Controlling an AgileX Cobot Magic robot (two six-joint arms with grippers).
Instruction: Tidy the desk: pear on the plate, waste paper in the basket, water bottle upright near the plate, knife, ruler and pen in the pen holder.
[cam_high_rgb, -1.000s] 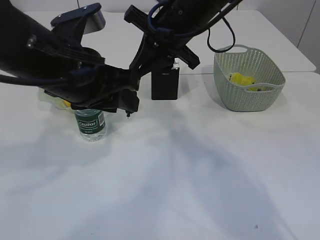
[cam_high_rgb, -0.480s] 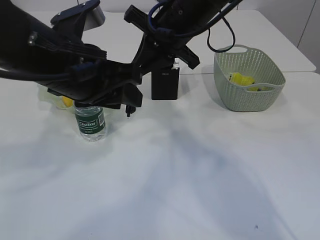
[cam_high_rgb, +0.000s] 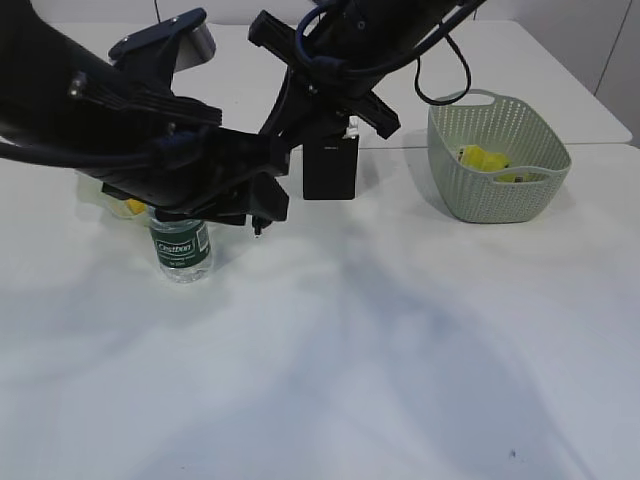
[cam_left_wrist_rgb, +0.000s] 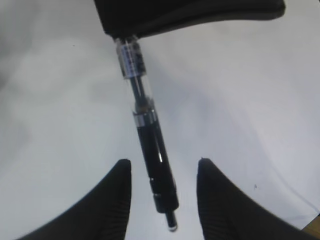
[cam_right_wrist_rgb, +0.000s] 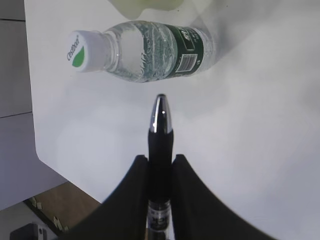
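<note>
My right gripper (cam_right_wrist_rgb: 160, 158) is shut on a black pen (cam_right_wrist_rgb: 160, 131), whose silver tip points at the upright water bottle (cam_right_wrist_rgb: 145, 50). In the left wrist view the same pen (cam_left_wrist_rgb: 150, 145) hangs between my left gripper's (cam_left_wrist_rgb: 162, 162) open fingers without touching them. In the exterior view the pen tip (cam_high_rgb: 258, 227) hangs just right of the water bottle (cam_high_rgb: 181, 250), which stands by the plate (cam_high_rgb: 100, 200) with the pear (cam_high_rgb: 133, 207). The pen holder (cam_high_rgb: 330, 166) stands behind, with a clear ruler end (cam_high_rgb: 352, 127) above its rim. Yellow waste paper (cam_high_rgb: 478, 158) lies in the basket (cam_high_rgb: 497, 190). The knife is hidden.
Both black arms cross over the back left of the white desk (cam_high_rgb: 400, 350) and cover most of the plate. A seam runs across the desk behind the basket.
The left arm has shifted slightly to the right around the pen. The right arm, pen and bottle have stayed put.
</note>
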